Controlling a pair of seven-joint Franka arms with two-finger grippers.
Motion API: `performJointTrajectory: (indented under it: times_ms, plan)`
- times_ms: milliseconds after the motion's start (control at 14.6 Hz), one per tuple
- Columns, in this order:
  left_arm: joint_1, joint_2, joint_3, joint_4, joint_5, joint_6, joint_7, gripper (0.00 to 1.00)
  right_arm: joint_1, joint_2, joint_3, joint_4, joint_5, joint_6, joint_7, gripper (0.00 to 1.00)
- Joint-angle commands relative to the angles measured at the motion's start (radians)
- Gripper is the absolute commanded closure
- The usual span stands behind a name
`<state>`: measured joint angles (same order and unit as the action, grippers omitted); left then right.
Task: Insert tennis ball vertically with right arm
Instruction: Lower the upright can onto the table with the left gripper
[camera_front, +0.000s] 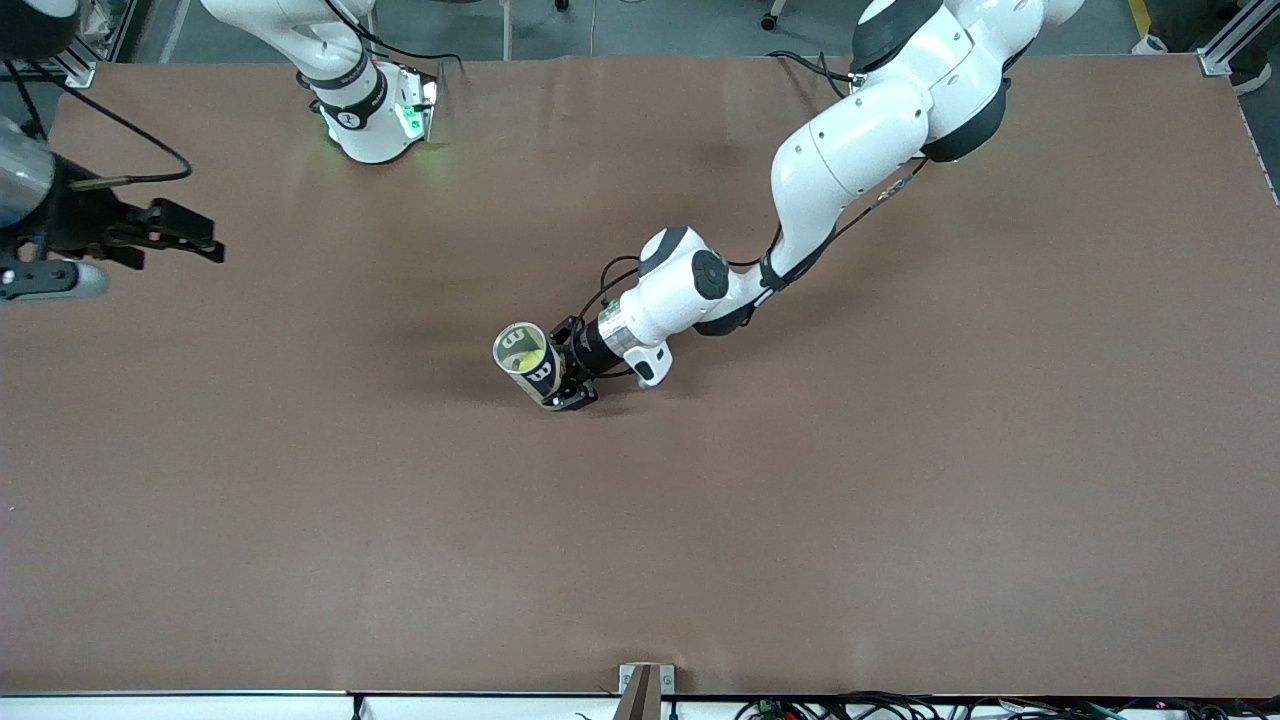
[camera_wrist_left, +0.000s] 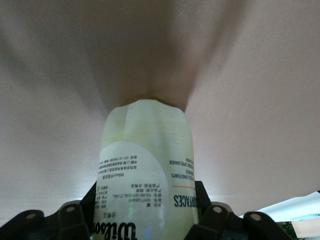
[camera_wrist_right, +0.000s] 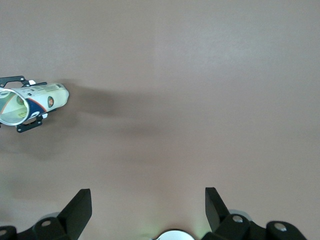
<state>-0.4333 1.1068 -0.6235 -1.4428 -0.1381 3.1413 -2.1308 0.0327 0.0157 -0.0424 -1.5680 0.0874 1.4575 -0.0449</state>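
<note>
Clamped on the ball can (camera_front: 530, 362) mid-table: left gripper (camera_front: 572, 372), yellow ball inside visible from front and right wrist. Well apart toward the right arm's end: right gripper (camera_wrist_right: 148, 206), wide open, empty.

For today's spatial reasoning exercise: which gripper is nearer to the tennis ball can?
Left. The left gripper is shut on the tennis ball can, holding it tilted mid-table. The right gripper hangs open over the right arm's end of the table, well apart from the can.

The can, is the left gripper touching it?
Touching. In the left wrist view the left gripper has its fingers pressed against both sides of the can; the front view agrees.
</note>
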Motion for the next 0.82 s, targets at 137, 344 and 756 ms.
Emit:
performJointTrajectory:
  times_ms: [137,344,756]
  plan:
    - [0.002,0.013,-0.013,-0.002,-0.012,0.017,0.019,0.23,-0.043,-0.02,0.016,0.012,-0.018,0.041,-0.029,0.0]
    - [0.007,0.016,-0.013,-0.01,-0.011,0.017,0.019,0.05,-0.04,-0.019,0.018,0.013,-0.049,0.09,-0.027,0.0]
    - [0.041,0.002,-0.013,-0.063,-0.006,0.017,0.034,0.0,-0.033,-0.014,0.024,0.055,-0.129,0.124,-0.018,0.0]
